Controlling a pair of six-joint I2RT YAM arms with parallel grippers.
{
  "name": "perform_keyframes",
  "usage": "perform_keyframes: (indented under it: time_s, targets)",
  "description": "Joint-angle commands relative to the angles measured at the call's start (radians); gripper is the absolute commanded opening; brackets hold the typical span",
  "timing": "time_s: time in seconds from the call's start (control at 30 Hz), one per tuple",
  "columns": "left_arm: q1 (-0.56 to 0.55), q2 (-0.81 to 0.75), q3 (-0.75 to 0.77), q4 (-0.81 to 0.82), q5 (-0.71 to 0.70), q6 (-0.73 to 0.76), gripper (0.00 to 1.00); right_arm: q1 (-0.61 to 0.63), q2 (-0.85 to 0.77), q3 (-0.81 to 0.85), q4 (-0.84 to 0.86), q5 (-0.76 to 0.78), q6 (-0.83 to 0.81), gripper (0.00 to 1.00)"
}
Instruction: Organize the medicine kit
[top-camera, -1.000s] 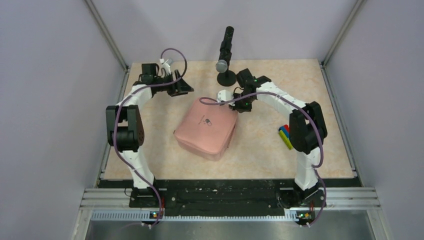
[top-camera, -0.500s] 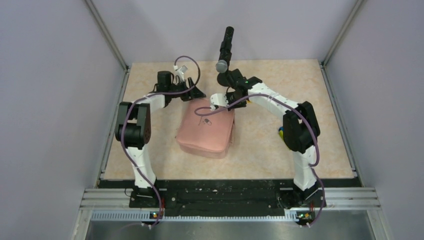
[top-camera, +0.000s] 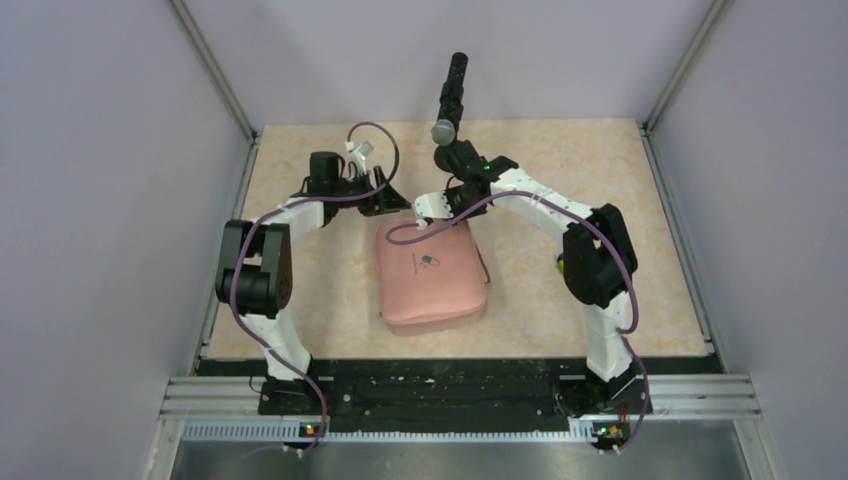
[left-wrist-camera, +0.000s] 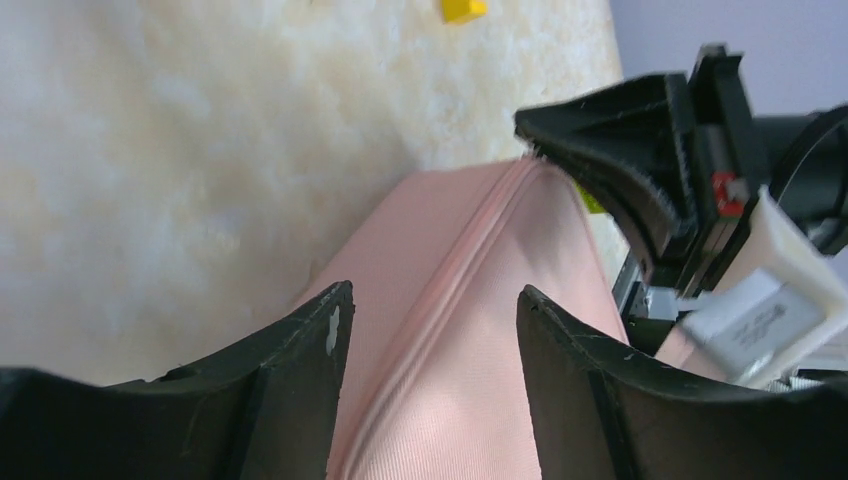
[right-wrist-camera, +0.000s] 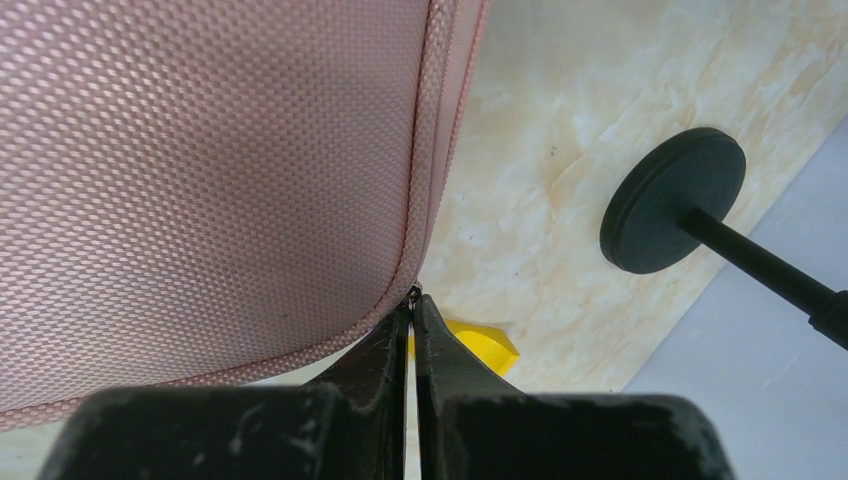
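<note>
While both arms reach over its far edge, the pink zippered medicine pouch (top-camera: 432, 275) lies flat and shut near the middle of the table (top-camera: 620, 160), its zip seam running round the rim. The placement looks purposeful: one arm is positioned to brace the soft case so the other can work the zipper without the pouch sliding on the smooth marble-patterned surface.

The right end effector (right-wrist-camera: 411, 320) has its fingers pressed together at the pouch's far corner, apparently pinching a small metal piece at the end of the zip seam, most likely the zipper pull, though it is too small to name with certainty. The left end effector (left-wrist-camera: 430, 330) stands with its fingers apart, straddling the pink zip seam at the pouch's far left corner; whether the pads actually touch the fabric cannot be told from the wrist view.

A yellow block (right-wrist-camera: 480, 345) lies on the table just past the corner the right end effector grips, and a black round-based stand (top-camera: 452, 110) rises near the back edge. Coloured pieces (top-camera: 562, 265) sit mostly hidden behind the right arm's elbow.

With the pouch zipped, the scene fits either a kit about to be opened for packing or one being closed with its contents inside; nothing here settles which.
</note>
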Motion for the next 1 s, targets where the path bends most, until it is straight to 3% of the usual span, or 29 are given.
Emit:
perform_keyframes:
  time_s: [0.0,0.17,0.47,0.53,0.7,0.87,0.97]
  targets:
    - [-0.037,0.122,0.139,0.092,0.115,-0.042,0.65,0.020,-0.031,0.002,0.067,-0.007,-0.027,0.00]
    - [-0.078,0.242,0.189,0.250,0.232,-0.169,0.63,0.027,-0.035,-0.005,0.071,-0.006,-0.018,0.00]
    - [-0.144,0.306,0.232,0.137,0.238,-0.087,0.59,0.028,-0.044,-0.029,0.088,-0.012,0.010,0.00]
    - [-0.154,0.313,0.248,0.058,0.202,-0.030,0.52,0.028,-0.045,-0.032,0.088,-0.012,0.011,0.00]
    - [-0.156,0.332,0.256,0.052,0.214,0.008,0.33,0.029,-0.049,-0.044,0.088,-0.011,0.017,0.00]
    - [-0.155,0.338,0.275,0.044,0.222,0.031,0.01,0.028,-0.075,-0.070,0.073,-0.005,0.027,0.00]
    - [-0.153,0.327,0.279,0.028,0.201,0.049,0.00,0.028,-0.106,-0.084,0.013,-0.008,0.032,0.00]
